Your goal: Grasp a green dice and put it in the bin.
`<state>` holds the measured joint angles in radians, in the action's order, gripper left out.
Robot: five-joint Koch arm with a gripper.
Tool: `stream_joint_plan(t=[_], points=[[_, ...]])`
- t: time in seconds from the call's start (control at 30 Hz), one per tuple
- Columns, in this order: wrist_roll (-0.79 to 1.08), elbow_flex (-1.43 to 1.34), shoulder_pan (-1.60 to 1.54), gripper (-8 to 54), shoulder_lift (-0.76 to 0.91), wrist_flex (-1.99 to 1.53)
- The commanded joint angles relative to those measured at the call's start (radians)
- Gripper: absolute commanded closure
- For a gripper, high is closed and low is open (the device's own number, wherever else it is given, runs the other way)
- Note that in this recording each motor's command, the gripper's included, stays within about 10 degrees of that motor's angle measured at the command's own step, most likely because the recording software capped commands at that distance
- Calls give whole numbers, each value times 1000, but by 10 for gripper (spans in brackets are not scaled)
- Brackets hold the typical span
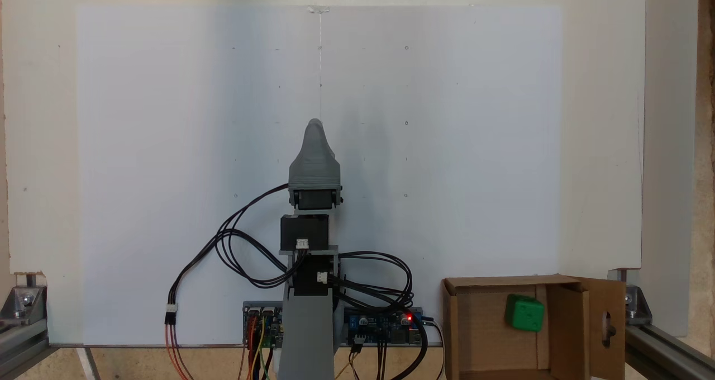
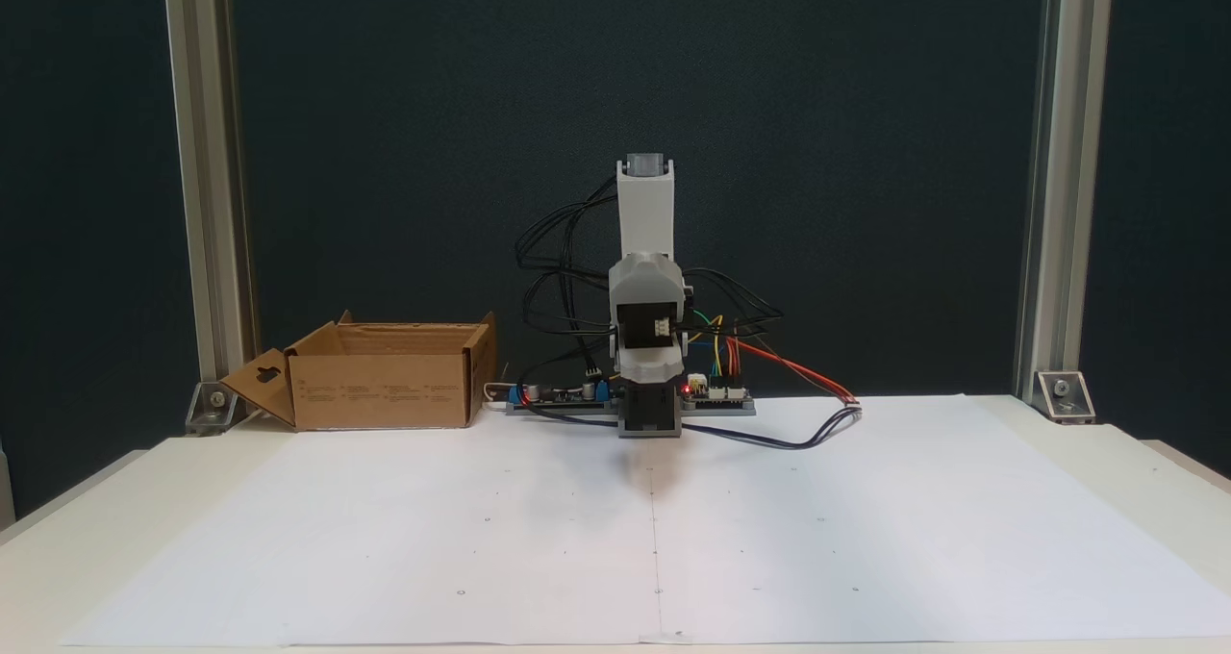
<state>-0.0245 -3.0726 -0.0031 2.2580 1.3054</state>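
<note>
Dice (image 1: 525, 313) inside bin (image 1: 455, 329), beside sheet's corner.

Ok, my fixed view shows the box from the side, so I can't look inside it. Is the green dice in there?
Observer: Yes. In a fixed view looking down, the dice lies inside the box.
Operator: Where in the box is it?
Observer: On the floor of the box, toward the side with the slotted flap, not in the middle.
</note>
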Motion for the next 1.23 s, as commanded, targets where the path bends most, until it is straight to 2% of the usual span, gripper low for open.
stream_joint_plan(t=[0.0, 1.2], points=[[32, -51, 0, 16, 110, 121], [29, -57, -9, 11, 104, 115]])
